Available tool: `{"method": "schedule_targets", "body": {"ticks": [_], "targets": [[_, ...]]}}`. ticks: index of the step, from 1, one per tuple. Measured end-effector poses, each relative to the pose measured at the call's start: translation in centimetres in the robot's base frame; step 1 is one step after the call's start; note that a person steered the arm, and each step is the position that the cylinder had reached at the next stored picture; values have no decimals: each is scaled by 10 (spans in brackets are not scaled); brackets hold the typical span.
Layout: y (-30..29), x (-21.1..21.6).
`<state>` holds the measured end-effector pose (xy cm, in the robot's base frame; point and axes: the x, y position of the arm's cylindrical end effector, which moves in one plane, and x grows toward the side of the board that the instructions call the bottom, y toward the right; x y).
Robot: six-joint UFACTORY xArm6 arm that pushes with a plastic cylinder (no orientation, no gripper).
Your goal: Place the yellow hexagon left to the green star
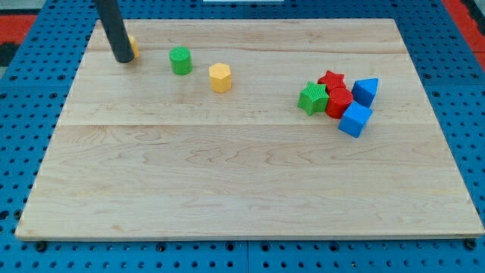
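The yellow hexagon point(220, 77) sits on the wooden board point(250, 182) in the upper middle-left. The green star point(313, 98) lies to its right, at the left edge of a cluster of blocks. My tip point(123, 58) is near the board's top left corner, well left of the hexagon. It stands right against a small yellow-orange block point(132, 46) that is mostly hidden behind the rod. A green cylinder point(180, 61) stands between my tip and the hexagon.
The cluster to the right of the green star holds a red star point(332, 80), a red cylinder-like block point(339, 102), a blue block point(365, 91) and a blue cube point(355, 120). Blue pegboard surrounds the board.
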<state>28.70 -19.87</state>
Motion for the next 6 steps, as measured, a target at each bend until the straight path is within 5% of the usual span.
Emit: {"method": "schedule_targets", "body": {"ticks": [4, 5, 6], "targets": [[253, 116], [241, 122], [146, 99]]}}
